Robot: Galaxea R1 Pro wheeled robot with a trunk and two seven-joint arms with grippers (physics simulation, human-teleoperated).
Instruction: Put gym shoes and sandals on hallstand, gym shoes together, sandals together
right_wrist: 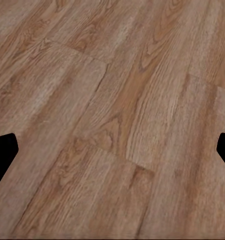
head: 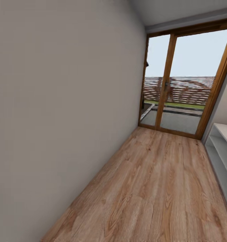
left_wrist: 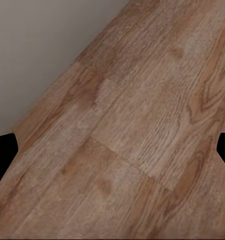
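Corridor floor (left_wrist: pixel 142 125) beneath left claw (left_wrist: pixel 112 150)

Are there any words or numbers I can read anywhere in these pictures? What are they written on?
None. There is nothing to read here: the wall, the wood floor, the glass door and the grey shelf unit carry no words, numbers or signs. The wrist views show bare floor planks between black fingers, with no writing on them either.

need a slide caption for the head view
Head view down a corridor: wood-plank floor, grey wall, glazed wooden doors at the far end, light-grey shelf unit at right.
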